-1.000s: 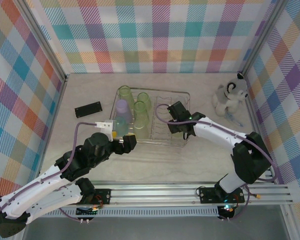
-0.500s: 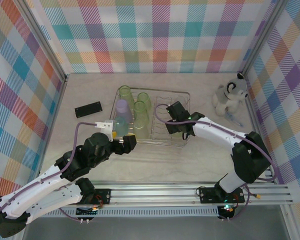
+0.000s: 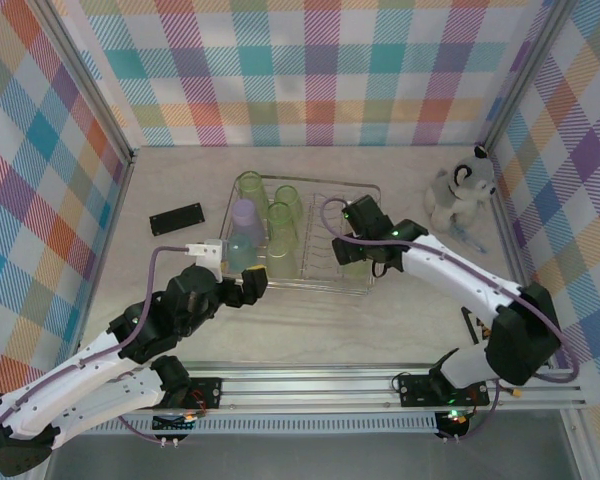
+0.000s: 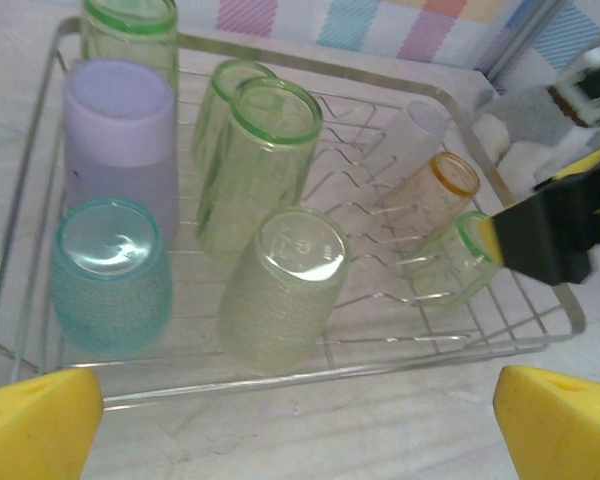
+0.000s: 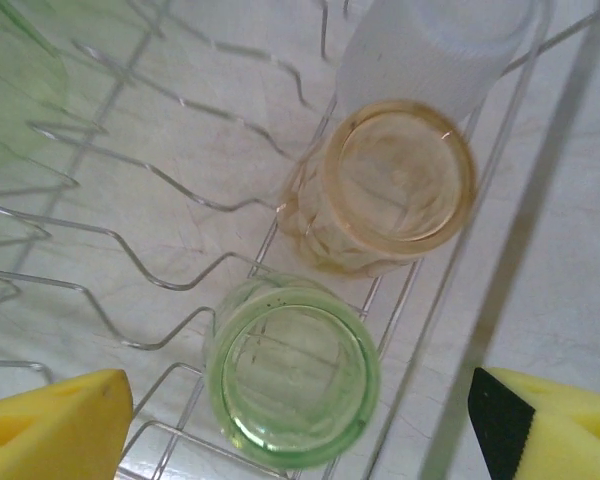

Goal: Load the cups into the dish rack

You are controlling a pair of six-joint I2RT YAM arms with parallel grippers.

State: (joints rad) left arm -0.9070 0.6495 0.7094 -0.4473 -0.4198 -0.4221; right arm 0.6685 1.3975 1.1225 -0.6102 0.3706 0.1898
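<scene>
The wire dish rack (image 3: pixel 325 183) holds several cups. At its left end stand a lavender cup (image 4: pixel 117 130), a teal cup (image 4: pixel 110 275), green cups (image 4: pixel 265 150) and an upturned textured green cup (image 4: pixel 285 285). At its right end a small green cup (image 5: pixel 292 370) stands upside down next to an orange cup (image 5: pixel 395 190) and a frosted pale cup (image 5: pixel 430 45). My right gripper (image 5: pixel 300 425) hangs open above the small green cup, its yellow fingers (image 5: pixel 50 420) wide of it. My left gripper (image 4: pixel 300 430) is open and holds nothing, just outside the rack's near rim (image 4: pixel 280 380).
A grey and white plush dog (image 3: pixel 462 195) sits at the back right. A flat black object (image 3: pixel 176 218) lies left of the rack. Plaid walls close in three sides, and a metal rail (image 3: pixel 380 385) runs along the near edge.
My right gripper's jaws have spread wider and it has lifted away from the small green cup, which stays in the rack. The left arm has barely moved.
</scene>
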